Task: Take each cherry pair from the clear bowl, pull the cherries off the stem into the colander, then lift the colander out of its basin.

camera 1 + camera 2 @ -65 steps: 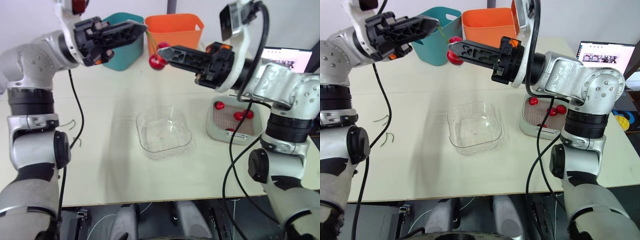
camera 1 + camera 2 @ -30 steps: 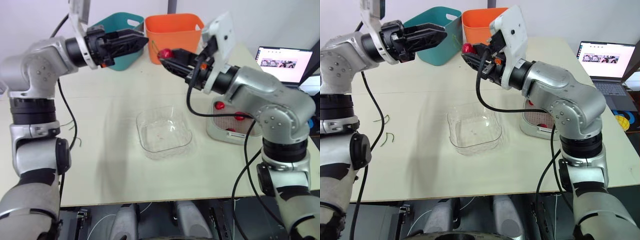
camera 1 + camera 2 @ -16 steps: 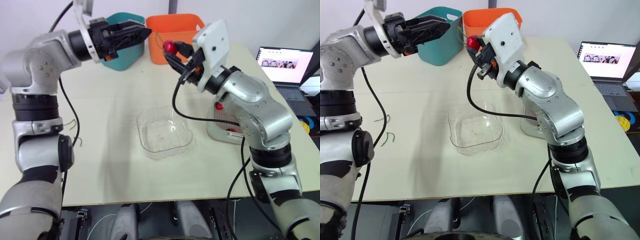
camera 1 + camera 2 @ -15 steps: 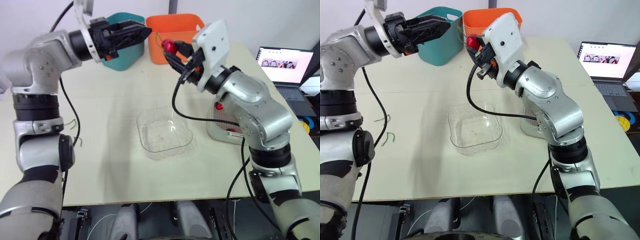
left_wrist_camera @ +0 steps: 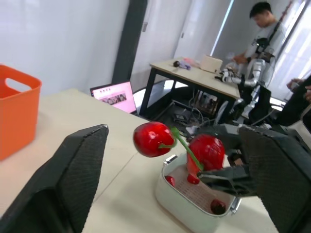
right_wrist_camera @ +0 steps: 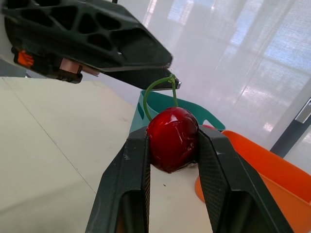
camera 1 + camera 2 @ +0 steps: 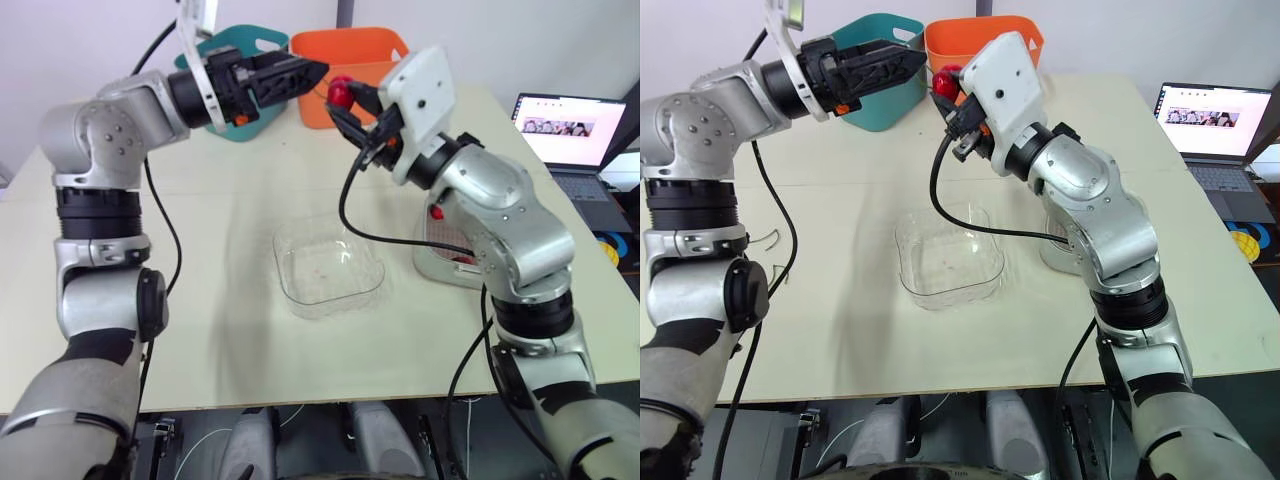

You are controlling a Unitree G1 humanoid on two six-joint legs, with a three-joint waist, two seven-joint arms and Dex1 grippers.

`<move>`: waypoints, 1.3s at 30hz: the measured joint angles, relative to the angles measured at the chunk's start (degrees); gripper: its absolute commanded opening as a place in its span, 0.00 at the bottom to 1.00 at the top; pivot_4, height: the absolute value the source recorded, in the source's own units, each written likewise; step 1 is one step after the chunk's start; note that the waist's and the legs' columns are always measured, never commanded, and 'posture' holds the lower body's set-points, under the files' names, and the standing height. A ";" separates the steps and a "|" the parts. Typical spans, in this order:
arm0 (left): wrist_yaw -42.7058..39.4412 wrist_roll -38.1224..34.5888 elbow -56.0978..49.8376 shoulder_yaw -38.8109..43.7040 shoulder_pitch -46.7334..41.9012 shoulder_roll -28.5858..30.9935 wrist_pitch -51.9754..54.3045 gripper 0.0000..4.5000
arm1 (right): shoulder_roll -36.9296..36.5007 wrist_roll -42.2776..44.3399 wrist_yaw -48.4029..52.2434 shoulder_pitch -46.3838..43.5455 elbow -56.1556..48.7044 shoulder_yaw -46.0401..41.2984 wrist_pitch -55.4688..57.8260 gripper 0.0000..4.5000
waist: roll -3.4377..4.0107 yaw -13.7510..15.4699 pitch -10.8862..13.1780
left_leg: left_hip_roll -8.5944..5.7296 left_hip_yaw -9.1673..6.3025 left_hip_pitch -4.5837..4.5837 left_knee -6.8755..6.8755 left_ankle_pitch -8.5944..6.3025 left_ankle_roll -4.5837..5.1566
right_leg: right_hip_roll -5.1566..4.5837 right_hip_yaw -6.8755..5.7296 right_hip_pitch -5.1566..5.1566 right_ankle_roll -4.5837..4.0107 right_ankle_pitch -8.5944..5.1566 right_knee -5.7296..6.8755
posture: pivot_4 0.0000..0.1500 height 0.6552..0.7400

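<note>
High over the table's far side, my right gripper (image 7: 347,102) is shut on one red cherry (image 6: 172,138) of a pair. The second cherry (image 5: 151,138) hangs free on the shared green stem (image 5: 182,145). My left gripper (image 7: 312,73) points at the pair from the left; its fingers (image 5: 73,184) stand wide open on either side of the cherries without touching them. The clear bowl (image 7: 328,265) sits at mid table and looks empty. The colander (image 5: 197,193) rests in its pale basin (image 5: 163,187) at the right, with several loose cherries in it, partly hidden by my right arm.
A teal bin (image 7: 875,85) and an orange bin (image 7: 352,50) stand at the back of the table, right behind the grippers. An open laptop (image 7: 565,130) sits at the far right. Bare green stems (image 7: 768,238) lie on the left of the table.
My left gripper has opened from a narrower stance and shifted right, closer to the cherry pair. The right gripper has kept its grip and also moved, ending slightly lower.
</note>
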 measured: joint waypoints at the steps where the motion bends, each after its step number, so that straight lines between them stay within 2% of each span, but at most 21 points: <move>1: 0.37 -0.03 0.00 0.05 -0.37 -0.24 0.45 1.00 | 0.06 -0.23 0.21 0.05 0.00 0.00 -0.09 0.24 | 0.00 0.00 0.00 | 0.00 0.00 0.00 0.00 0.00 0.00 | 0.00 0.00 0.00 0.00 0.00 0.00 | 1.00 1.00; 7: 2.22 -0.05 0.20 0.30 -0.77 -1.24 1.93 1.00 | 0.39 -2.38 0.99 0.05 0.00 0.01 -1.24 0.24 | 0.00 -0.07 0.00 | 0.00 0.00 0.02 -0.01 0.00 0.00 | 0.00 0.00 0.00 0.00 0.00 0.01 | 1.00 1.00; 10: 2.84 -0.05 0.22 0.30 -0.77 -1.86 2.41 0.87 | 0.66 -3.48 1.41 0.05 0.00 0.09 -1.74 0.24 | 0.00 -0.03 0.00 | 0.00 0.00 0.01 0.00 0.00 0.00 | 0.00 0.00 0.01 0.00 0.00 0.00 | 1.00 1.00; 13: 3.71 -0.07 0.34 0.43 -0.79 -2.34 3.48 0.65 | 0.72 -4.61 1.75 0.08 0.00 0.13 -2.34 0.24 | 0.00 -0.05 0.00 | 0.00 0.00 0.01 0.00 0.00 0.00 | 0.00 0.00 0.00 0.00 0.01 0.00 | 1.00 1.00; 20: 6.32 -1.67 2.28 2.43 -2.02 -5.13 4.96 0.06 | 0.85 -7.05 2.71 0.41 0.00 1.35 -3.64 0.24 | 0.00 -0.06 0.00 | -0.01 0.00 0.01 0.00 0.00 0.00 | 0.00 0.00 0.00 0.01 0.01 0.01 | 1.00 1.00; 21: 6.45 -1.84 2.31 2.63 -2.34 -5.22 4.99 0.01 | 0.85 -7.38 2.79 0.49 0.00 1.55 -3.72 0.24 | 0.00 -0.07 0.00 | -0.01 0.00 0.01 0.00 0.00 0.00 | 0.00 0.00 0.00 0.01 0.01 0.01 | 1.00 1.00; 34: 5.67 -2.44 2.30 3.01 -2.73 -4.29 6.12 0.01 | 1.35 -9.12 3.33 0.83 0.00 1.64 -4.01 0.24 | 0.00 -0.05 0.00 | -0.01 0.00 0.02 0.00 0.01 -0.01 | 0.00 0.00 0.01 0.01 0.01 0.01 | 1.00 1.00; 39: 4.51 -2.41 2.05 3.01 -2.60 -3.85 5.64 0.00 | 1.42 -9.73 3.46 0.83 0.01 1.63 -4.15 0.61 | 0.00 -0.07 0.00 | -0.01 0.00 0.02 -0.01 0.01 -0.01 | 0.00 0.00 0.01 0.00 0.01 0.01 | 1.00 1.00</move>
